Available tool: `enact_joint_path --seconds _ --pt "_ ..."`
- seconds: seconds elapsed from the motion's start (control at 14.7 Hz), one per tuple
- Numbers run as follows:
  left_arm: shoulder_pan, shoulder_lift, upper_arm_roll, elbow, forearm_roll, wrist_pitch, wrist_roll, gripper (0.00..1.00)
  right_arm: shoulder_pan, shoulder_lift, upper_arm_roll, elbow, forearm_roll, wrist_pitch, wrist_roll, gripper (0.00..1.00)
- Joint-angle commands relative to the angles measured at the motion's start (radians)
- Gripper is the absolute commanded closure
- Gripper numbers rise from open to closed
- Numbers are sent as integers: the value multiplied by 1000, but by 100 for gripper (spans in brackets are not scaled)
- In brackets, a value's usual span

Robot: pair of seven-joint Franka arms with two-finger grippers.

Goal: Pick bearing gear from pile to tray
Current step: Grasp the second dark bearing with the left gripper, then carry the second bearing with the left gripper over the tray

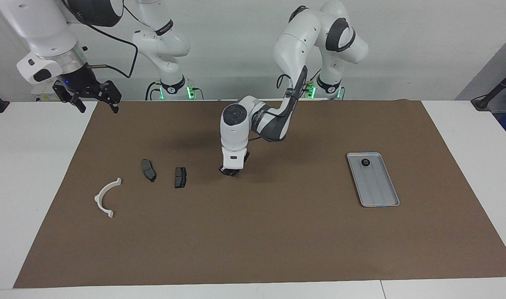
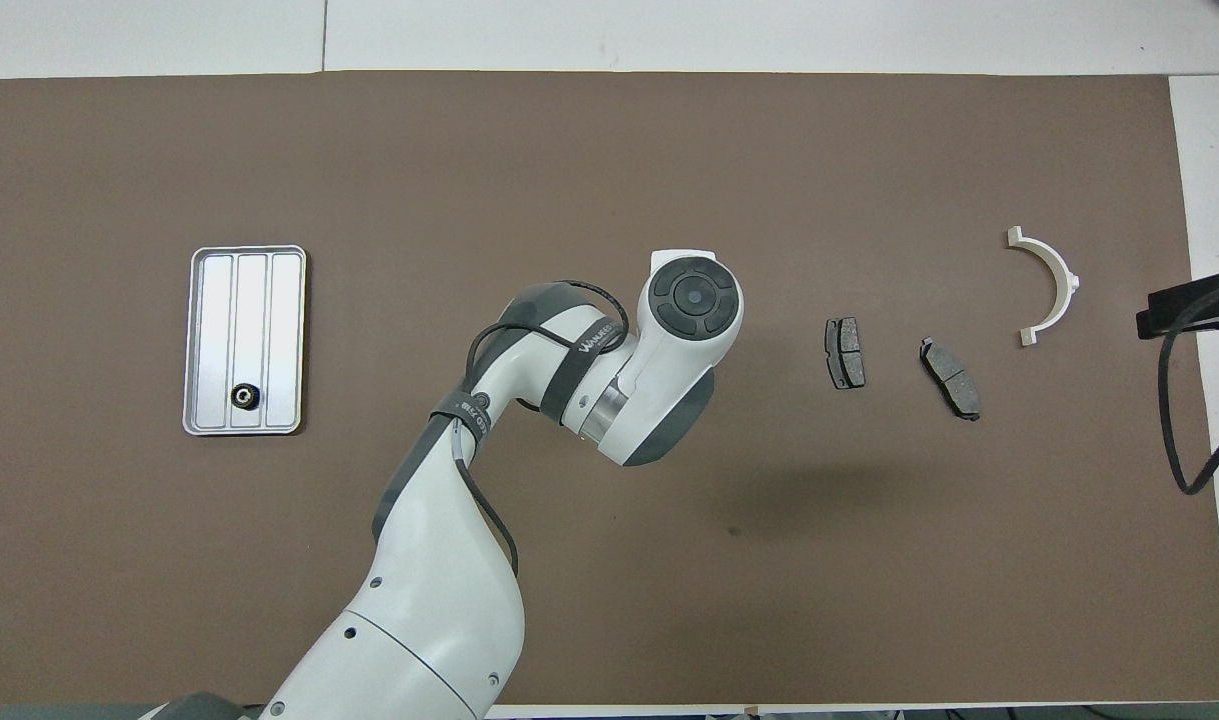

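Note:
The silver-grey tray (image 1: 379,191) lies toward the left arm's end of the table, with one small black bearing gear (image 1: 365,162) in its end nearer the robots. It also shows in the overhead view (image 2: 269,300) with the gear (image 2: 245,397). The pile is spread toward the right arm's end: two dark brake pads (image 1: 148,170) (image 1: 180,177) and a white half-ring bracket (image 1: 106,197). My left gripper (image 1: 230,171) points straight down at the mat beside the pads, its tips at the surface. In the overhead view the wrist hides it. My right gripper (image 1: 96,101) waits open, raised over the mat's corner.
A brown mat (image 1: 277,232) covers the table. In the overhead view the pads (image 2: 845,353) (image 2: 951,378) and the bracket (image 2: 1049,285) lie in a row. The left arm's elbow (image 1: 273,122) is raised high above the table.

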Motion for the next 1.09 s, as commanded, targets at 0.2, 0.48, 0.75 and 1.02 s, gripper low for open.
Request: enact_joint_path --seconds 0.2,0.48,0.75,1.02 --pt "122 -300 9 -306 25 -51 179 100 -15 -26 5 -32 3 13 1 0" --pt "295 -511 9 -558 25 -45 466 100 -15 -26 5 -32 3 13 1 0" --pt "523 -543 9 -610 25 -31 843 100 -13 -26 5 -33 6 13 4 0" --pt "682 -543 10 -678 26 116 1080 100 -9 -26 5 -33 11 13 9 0"
